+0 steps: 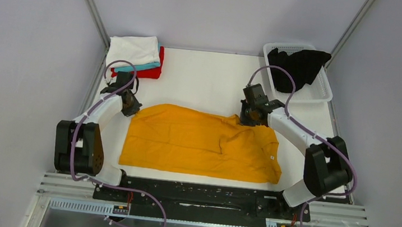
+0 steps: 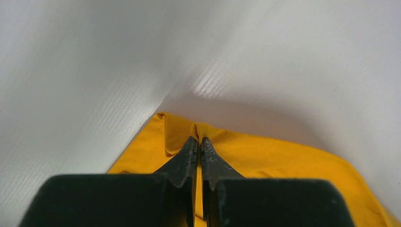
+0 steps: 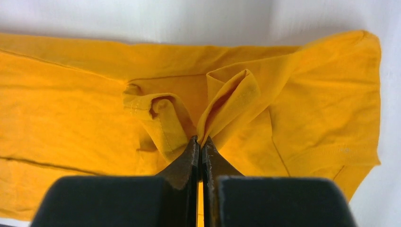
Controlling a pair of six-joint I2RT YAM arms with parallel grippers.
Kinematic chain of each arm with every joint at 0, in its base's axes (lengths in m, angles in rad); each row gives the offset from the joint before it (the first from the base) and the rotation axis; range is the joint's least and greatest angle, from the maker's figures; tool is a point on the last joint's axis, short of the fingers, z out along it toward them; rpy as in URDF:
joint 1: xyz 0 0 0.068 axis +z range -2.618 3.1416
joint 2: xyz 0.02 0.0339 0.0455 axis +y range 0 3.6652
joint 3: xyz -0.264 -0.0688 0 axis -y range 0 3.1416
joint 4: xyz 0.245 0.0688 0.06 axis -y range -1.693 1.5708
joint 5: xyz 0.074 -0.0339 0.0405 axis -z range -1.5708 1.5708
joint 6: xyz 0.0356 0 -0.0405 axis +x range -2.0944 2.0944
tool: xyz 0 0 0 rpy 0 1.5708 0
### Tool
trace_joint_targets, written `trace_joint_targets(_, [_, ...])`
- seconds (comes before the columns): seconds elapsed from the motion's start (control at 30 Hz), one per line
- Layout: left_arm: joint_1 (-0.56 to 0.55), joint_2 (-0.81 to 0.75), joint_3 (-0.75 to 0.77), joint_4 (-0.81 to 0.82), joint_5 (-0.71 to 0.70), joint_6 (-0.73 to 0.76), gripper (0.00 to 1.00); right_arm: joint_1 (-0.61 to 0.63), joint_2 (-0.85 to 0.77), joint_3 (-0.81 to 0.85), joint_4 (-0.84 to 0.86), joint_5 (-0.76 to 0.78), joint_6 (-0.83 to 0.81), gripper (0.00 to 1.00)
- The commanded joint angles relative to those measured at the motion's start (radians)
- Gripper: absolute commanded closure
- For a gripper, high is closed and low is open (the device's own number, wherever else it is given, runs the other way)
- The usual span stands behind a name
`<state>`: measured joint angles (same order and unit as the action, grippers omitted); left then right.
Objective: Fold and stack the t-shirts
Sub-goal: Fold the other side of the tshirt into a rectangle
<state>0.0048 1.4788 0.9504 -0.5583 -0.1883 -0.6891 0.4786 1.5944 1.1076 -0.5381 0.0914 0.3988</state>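
Observation:
The mustard-orange t-shirt (image 1: 201,143) lies spread across the middle of the table. My left gripper (image 1: 130,108) is shut on its far left corner, pinching a fold of the cloth (image 2: 201,130). My right gripper (image 1: 248,118) is shut on a raised fold at the shirt's far edge (image 3: 227,99). The white t-shirt (image 1: 133,50) lies folded on top of the teal one (image 1: 139,67) and the red one (image 1: 149,72) at the far left. The black t-shirt (image 1: 296,67) lies crumpled in the basket.
The white lattice basket (image 1: 319,94) stands at the far right corner of the table. Grey walls close in the left, right and far sides. The arm bases and a black rail (image 1: 196,194) run along the near edge.

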Motion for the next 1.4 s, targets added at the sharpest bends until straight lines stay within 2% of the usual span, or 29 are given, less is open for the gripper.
trace_joint_targets(0.0, [0.001,-0.056,-0.024,0.04,-0.027,-0.014,1.0,0.04,-0.123,-0.078,0.027,0.066,0.036,1.0])
trace_joint_targets(0.27, [0.0,-0.07,0.011,0.023,-0.057,-0.016,1.0,0.045,-0.284,-0.178,-0.025,0.088,0.046,1.0])
trace_joint_targets(0.53, [0.0,-0.117,0.031,0.019,-0.097,-0.036,1.0,0.053,-0.336,-0.19,-0.032,0.039,0.04,1.0])
trace_joint_targets(0.87, [0.001,-0.195,-0.099,0.048,-0.089,-0.07,1.0,0.099,-0.433,-0.27,-0.081,0.04,0.071,0.99])
trace_joint_targets(1.17, [0.0,-0.22,-0.209,0.089,-0.083,-0.1,1.0,0.149,-0.428,-0.403,-0.052,0.032,0.149,0.96])
trace_joint_targets(1.23, [0.001,-0.231,-0.226,0.084,-0.091,-0.11,1.0,0.164,-0.446,-0.435,-0.056,0.022,0.175,0.94])
trace_joint_targets(1.3, [0.0,-0.25,-0.245,0.074,-0.095,-0.119,1.0,0.179,-0.479,-0.474,-0.07,-0.005,0.199,0.86])
trace_joint_targets(1.33, [0.0,-0.261,-0.248,0.057,-0.101,-0.128,0.94,0.183,-0.5,-0.495,-0.082,-0.035,0.213,0.78])
trace_joint_targets(1.37, [0.0,-0.277,-0.248,0.033,-0.11,-0.137,0.85,0.189,-0.523,-0.515,-0.097,-0.074,0.226,0.76])
